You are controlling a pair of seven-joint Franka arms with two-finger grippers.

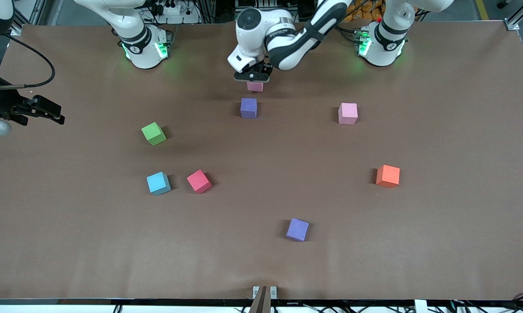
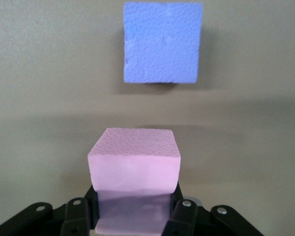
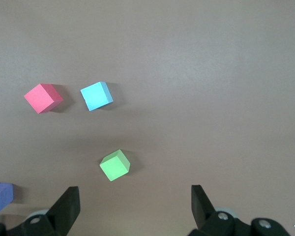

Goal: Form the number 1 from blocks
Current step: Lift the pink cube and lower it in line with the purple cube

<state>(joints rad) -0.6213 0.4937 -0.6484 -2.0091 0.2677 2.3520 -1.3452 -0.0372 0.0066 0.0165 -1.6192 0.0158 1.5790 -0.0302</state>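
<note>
Nearest the front camera, a purple block (image 1: 297,229) is seen alone on the brown table (image 1: 439,243), sitting at about six o'clock from the table's middle. Up from it, at roughly ten o'clock, the red block (image 1: 199,181) and the light blue block (image 1: 158,183) are found just beside each other without touching, and the green block (image 1: 153,133) is placed farther from the camera than that pair, turned at an angle. Out at three o'clock, toward the left arm's end of the table, the orange block (image 1: 388,176) is parked on its own, with a pink block (image 1: 348,113) lying at about eleven o'clock from it. At twelve o'clock, a second purple block (image 1: 248,108) is set squarely on the table, and directly past it, close to the robots' bases, another pink block (image 2: 133,160) is clamped between the fingers of the left gripper (image 1: 253,78), clear of the table surface; a narrow strip of table is left between this held cube and the purple one. The right gripper (image 3: 133,209) is held well up over the green block's part of the table, its jaws spread wide with nothing between them, and that arm is waiting.
</note>
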